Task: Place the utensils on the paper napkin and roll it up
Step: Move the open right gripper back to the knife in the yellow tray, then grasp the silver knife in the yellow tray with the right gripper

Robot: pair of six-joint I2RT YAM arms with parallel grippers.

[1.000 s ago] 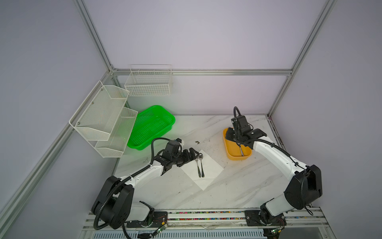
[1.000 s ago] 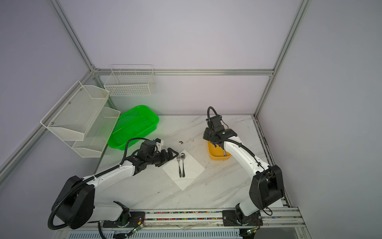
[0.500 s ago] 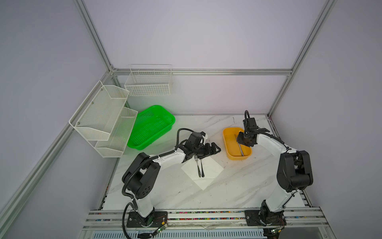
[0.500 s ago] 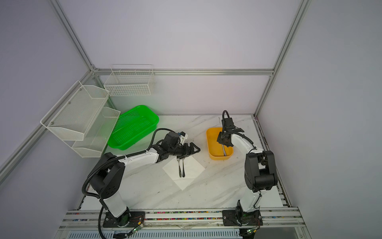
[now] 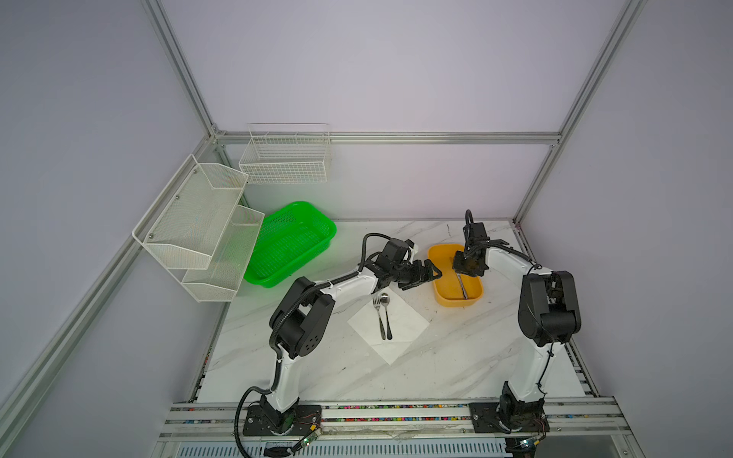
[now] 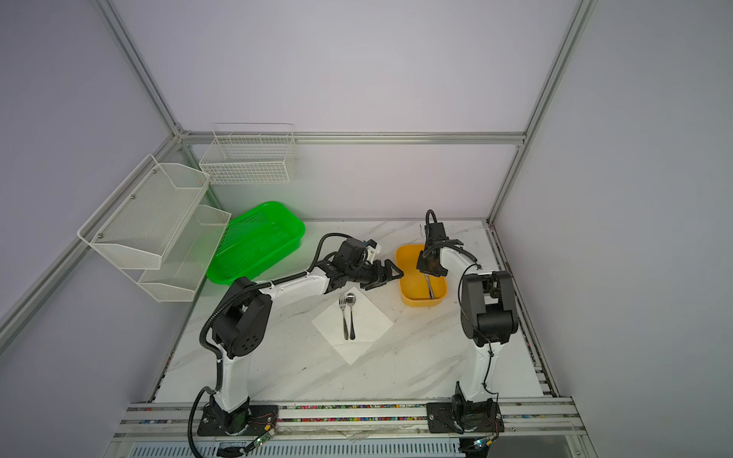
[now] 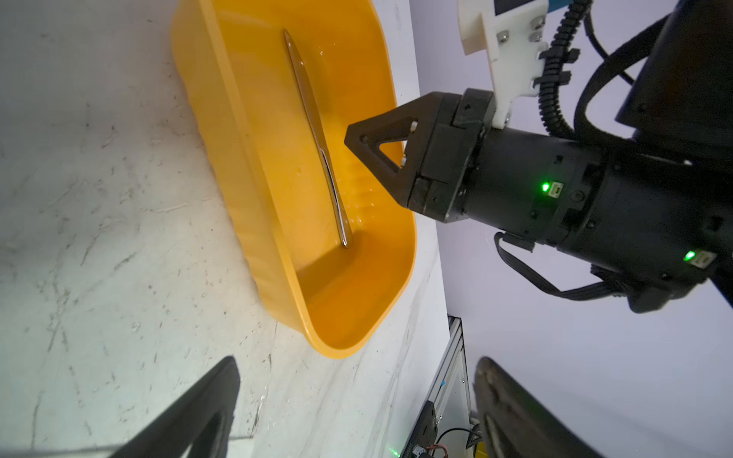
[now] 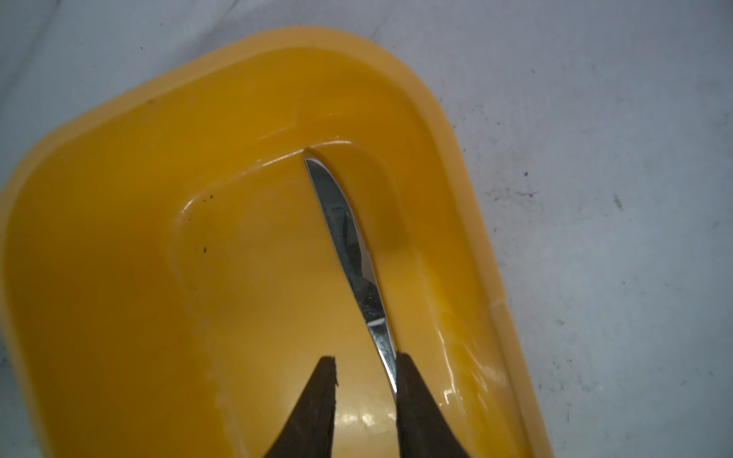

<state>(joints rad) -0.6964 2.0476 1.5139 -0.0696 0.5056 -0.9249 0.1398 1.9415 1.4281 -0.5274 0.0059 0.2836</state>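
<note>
Now, nearest me, the napkin (image 5: 410, 322) lies flat on the table (image 5: 456, 357), close to the tub's (image 5: 456, 302) near left corner. The fork (image 5: 379, 317) and the spoon (image 5: 384, 300) lie side by side on it, handles towards me. So two pieces are placed and I am on the third: the knife (image 8: 357, 273), which lies alone on the tub's floor.

My left gripper (image 7: 357, 361) hovers just beside the tub's left rim, jaws wide apart and empty. My right gripper (image 8: 363, 357) hangs down inside the tub at the knife's handle. Its jaws stand partly open, both fingers still above the handle and clear of it, so nothing is held yet.

Next, I judge, I must close on that thin handle, lift it clear of the tub's wall and lay it on the napkin beside the spoon; the rolling waits.

A second ago my left gripper was at the napkin's edge away from the tub; it has swung across. My right gripper was already at the tub.
</note>
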